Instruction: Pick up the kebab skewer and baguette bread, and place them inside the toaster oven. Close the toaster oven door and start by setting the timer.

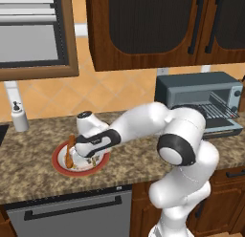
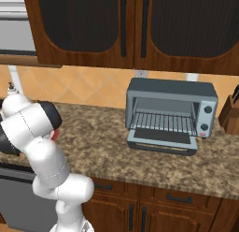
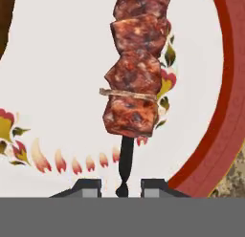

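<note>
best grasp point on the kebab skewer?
Grip the bare dark stick end of the kebab skewer, below the meat chunks, coming from above over the plate. It lies flat and the stick is thin, clear of meat. The gripper is already shut on that end.

The arm [image 1: 184, 150] is built of glossy white, rounded shells, joined by bulbous segments. A dark, nearly black ring is seen at the large elbow joint, framing a white round cap. The forearm link is capped by a small white disc with a dark centre. The wrist section is covered in black, with faint light markings along it. In the right base view the same white casing [image 2: 42, 156] is seen with a black band at the elbow joint. Two small dark fingertips [image 3: 88, 187] with grey inner faces are seen on the gripper [image 3: 122, 189].
</note>
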Motion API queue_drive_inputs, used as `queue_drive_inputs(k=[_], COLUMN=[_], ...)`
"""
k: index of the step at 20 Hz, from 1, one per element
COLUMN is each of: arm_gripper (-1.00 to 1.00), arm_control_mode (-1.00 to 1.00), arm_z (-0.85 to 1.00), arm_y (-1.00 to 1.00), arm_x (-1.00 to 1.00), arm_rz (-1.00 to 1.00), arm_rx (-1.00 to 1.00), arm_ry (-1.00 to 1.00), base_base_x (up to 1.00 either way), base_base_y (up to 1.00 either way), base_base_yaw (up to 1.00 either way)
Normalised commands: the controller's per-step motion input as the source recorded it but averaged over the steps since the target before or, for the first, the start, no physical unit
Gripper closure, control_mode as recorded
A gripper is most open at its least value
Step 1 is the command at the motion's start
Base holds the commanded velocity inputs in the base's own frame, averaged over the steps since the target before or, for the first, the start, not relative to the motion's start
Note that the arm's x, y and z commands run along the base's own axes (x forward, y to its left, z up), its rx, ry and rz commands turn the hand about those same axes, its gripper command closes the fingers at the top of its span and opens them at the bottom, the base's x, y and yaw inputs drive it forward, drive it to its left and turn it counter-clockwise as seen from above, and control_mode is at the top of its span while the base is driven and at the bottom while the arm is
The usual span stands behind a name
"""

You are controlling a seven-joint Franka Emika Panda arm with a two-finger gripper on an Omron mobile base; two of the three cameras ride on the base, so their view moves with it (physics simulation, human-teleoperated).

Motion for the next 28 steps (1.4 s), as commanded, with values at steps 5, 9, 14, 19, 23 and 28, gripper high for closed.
queue_drive_inputs(k=[5,9,14,19,23,28], arm_gripper=[1.0,1.0,1.0,1.0,1.0,1.0], arm_control_mode=[-1.0,-1.0,-1.0,-1.0,-1.0,-1.0], arm_z=[0.86,0.82,0.73,0.76,0.48,0.32], arm_y=[-1.0,-1.0,-1.0,-1.0,-1.0,-1.0], arm_x=[-0.38,-0.66,-0.32,0.09,0.06,0.0], arm_rz=[0.01,0.16,0.09,0.0,0.0,0.0], arm_rx=[0.03,0.04,0.1,0.06,0.0,-0.18], arm_ry=[-0.15,-0.2,-0.08,0.02,0.02,0.0], base_base_x=[0.0,0.0,0.0,0.0,0.0,0.0], base_base_y=[0.0,0.0,0.0,0.0,0.0,0.0], base_base_yaw=[0.0,0.0,0.0,0.0,0.0,0.0])
